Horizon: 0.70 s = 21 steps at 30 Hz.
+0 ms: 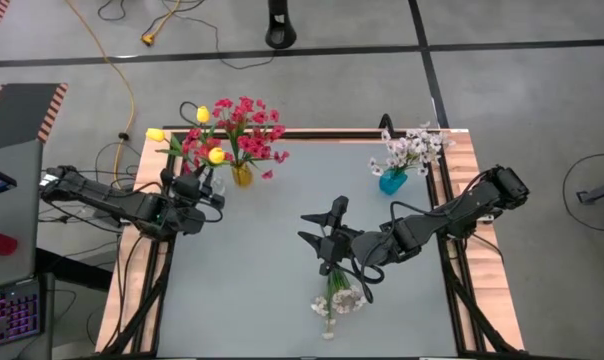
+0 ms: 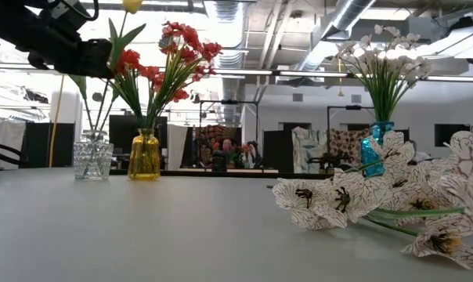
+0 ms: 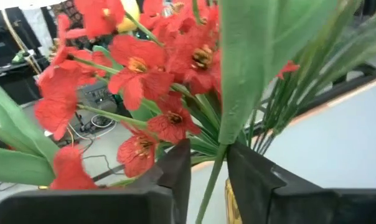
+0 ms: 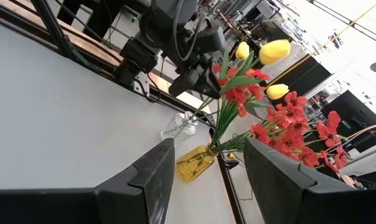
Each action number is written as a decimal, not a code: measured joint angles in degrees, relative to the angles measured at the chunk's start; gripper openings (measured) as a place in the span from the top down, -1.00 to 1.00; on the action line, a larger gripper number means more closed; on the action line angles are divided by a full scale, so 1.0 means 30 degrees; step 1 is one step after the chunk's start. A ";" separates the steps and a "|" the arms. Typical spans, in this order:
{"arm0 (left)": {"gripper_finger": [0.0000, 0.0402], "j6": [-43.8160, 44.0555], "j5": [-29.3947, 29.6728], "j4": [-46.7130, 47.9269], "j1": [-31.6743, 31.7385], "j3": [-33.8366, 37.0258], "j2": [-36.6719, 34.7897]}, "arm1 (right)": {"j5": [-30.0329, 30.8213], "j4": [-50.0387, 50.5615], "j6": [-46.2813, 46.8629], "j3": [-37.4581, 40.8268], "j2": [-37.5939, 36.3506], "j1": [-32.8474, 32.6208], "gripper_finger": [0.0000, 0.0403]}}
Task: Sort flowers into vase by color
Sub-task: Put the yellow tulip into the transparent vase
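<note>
The left gripper (image 3: 208, 180), part open, loosely straddles a tulip stem (image 3: 211, 180) above the clear vase (image 2: 92, 159); red flowers (image 1: 250, 128) crowd just right.

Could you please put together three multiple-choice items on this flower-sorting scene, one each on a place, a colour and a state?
1. Where do the loose white flowers lie?
A. On the table below the right gripper
B. Inside the yellow vase
C. On the floor

2. What colour is the vase holding the upright white blossoms?
A. Yellow
B. Clear
C. Blue

3. How does the right gripper stand?
A. Shut on a red flower
B. Open and holding nothing
C. Shut on a vase

Answers:
1 A, the high view shows them flat on the grey top beside that gripper.
2 C, the low view shows a blue vase under the white spray.
3 B, the right wrist view shows its fingers spread with nothing between them.
</note>
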<state>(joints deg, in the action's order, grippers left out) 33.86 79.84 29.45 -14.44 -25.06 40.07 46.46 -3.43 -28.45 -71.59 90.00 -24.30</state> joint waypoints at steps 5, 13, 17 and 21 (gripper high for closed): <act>0.45 -0.0072 -0.0192 0.0175 -0.0007 -0.0211 0.0000 | 0.0000 0.0001 0.0000 0.0000 0.0000 -0.0003 -0.09; 0.46 -0.0136 0.0049 0.0350 -0.0007 -0.1009 -0.0007 | 0.0000 -0.0005 0.0000 0.0000 0.0000 0.0001 -0.09; 0.51 -0.0196 -0.0043 0.1665 -0.0007 -0.1086 -0.0007 | 0.0000 0.0002 0.0001 0.0000 0.0000 0.0004 -0.09; 0.51 0.1945 -0.0450 0.3252 -0.0007 -0.1086 -0.0004 | 0.0005 0.0000 0.0000 0.0000 0.0000 0.0001 -0.09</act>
<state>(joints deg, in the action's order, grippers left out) 39.70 78.49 39.21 -14.46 -28.32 40.06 46.47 -3.43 -28.45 -71.59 90.00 -24.30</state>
